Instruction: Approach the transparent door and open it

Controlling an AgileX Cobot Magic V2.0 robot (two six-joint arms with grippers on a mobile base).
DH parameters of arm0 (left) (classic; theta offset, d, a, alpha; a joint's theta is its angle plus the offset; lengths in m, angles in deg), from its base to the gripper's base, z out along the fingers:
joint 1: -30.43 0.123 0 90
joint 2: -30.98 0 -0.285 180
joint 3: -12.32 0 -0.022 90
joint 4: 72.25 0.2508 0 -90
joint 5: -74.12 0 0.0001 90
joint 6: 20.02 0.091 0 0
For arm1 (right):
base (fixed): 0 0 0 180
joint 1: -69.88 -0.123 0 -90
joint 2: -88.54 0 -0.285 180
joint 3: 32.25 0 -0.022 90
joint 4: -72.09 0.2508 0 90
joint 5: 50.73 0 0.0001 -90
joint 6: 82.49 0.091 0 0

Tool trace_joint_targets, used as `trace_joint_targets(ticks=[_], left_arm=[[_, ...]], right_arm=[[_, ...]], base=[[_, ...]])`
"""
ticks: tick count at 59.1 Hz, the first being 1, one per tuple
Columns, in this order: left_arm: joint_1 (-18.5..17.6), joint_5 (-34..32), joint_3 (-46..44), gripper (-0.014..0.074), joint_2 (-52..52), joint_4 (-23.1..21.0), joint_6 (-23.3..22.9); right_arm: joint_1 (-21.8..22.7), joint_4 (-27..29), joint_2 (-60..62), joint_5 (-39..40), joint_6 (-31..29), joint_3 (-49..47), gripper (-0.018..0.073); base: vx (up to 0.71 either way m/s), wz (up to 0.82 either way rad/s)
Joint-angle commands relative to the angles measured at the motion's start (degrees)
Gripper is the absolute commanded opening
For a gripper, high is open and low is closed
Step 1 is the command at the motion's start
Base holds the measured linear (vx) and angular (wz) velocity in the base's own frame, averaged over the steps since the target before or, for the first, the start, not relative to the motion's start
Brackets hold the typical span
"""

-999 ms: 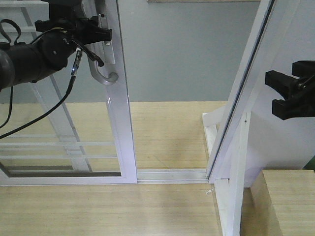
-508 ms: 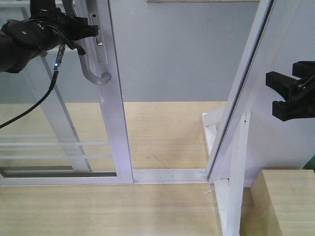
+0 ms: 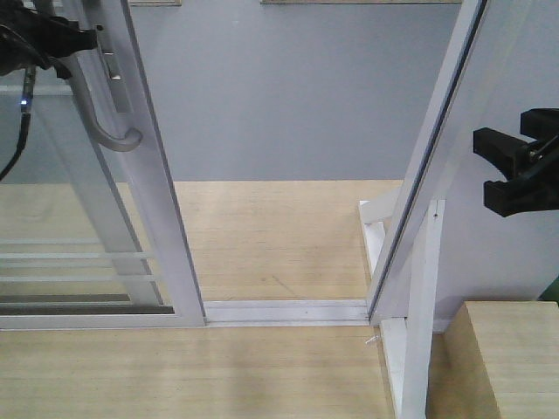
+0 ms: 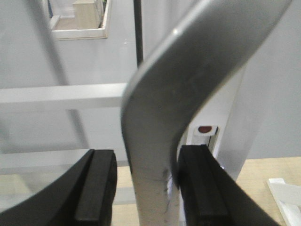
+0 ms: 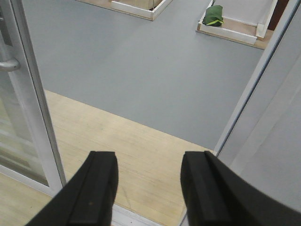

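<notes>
At the far left, my left gripper (image 4: 146,188) pushes the grey handle (image 3: 100,105) of the transparent door (image 3: 153,218), while my right gripper (image 5: 148,188) hangs open, holding nothing.

The transparent door (image 3: 96,236), white-framed glass with a curved grey handle (image 3: 105,122), was sliding left, leaving the doorway open.

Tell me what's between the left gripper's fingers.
The door's curved grey handle sits between the left gripper's fingers, shown in the left wrist view.
</notes>
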State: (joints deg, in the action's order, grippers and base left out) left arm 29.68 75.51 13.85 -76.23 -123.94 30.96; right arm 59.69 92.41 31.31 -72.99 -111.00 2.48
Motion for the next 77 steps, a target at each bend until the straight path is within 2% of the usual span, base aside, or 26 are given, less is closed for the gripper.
trace_joint_targets(ticks=[1, 11, 17, 25, 40, 54, 63, 77], left_arm=[[2.5, 0.0, -2.0, 0.0414, 4.2, -0.4, 0.0], [6.1, 4.2, 1.6, 0.0424, 6.3, 0.6, 0.0], [8.1, 4.6, 6.7, 0.0447, 8.9, 3.1, 0.0], [10.5, 4.7, 14.1, 0.0473, 14.7, 3.1, 0.0], [11.0, 7.6, 25.1, 0.0472, 29.6, 3.1, 0.0], [11.0, 13.3, 27.2, 0.0472, 41.2, 3.0, -0.3], [11.0, 13.2, 27.2, 0.0472, 44.4, 3.0, -0.3], [11.0, 12.3, 27.2, 0.0471, 43.6, 3.1, -0.4]], right_arm=[[0.3, 0.1, 0.4, 4.0, -0.2, -1.6, 0.0387], [0.3, 0.1, 0.4, 3.9, -0.2, -1.6, 0.0387], [0.3, 0.1, 0.4, 3.9, -0.2, -1.6, 0.0387], [0.3, 0.1, 0.4, 3.9, -0.2, -1.6, 0.0387], [0.3, 0.6, 0.4, 3.9, 0.0, -1.6, 0.0386], [0.3, 0.6, 0.4, 3.7, 0.0, -1.6, 0.0386], [0.3, 0.6, 0.4, 3.7, 0.0, -1.6, 0.0386], [0.3, 0.6, 0.4, 3.7, 0.0, -1.6, 0.0386]], base=[[0.0, 0.0], [0.0, 0.0], [0.0, 0.0], [0.0, 0.0], [0.0, 0.0], [0.0, 0.0], [0.0, 0.0], [0.0, 0.0]])
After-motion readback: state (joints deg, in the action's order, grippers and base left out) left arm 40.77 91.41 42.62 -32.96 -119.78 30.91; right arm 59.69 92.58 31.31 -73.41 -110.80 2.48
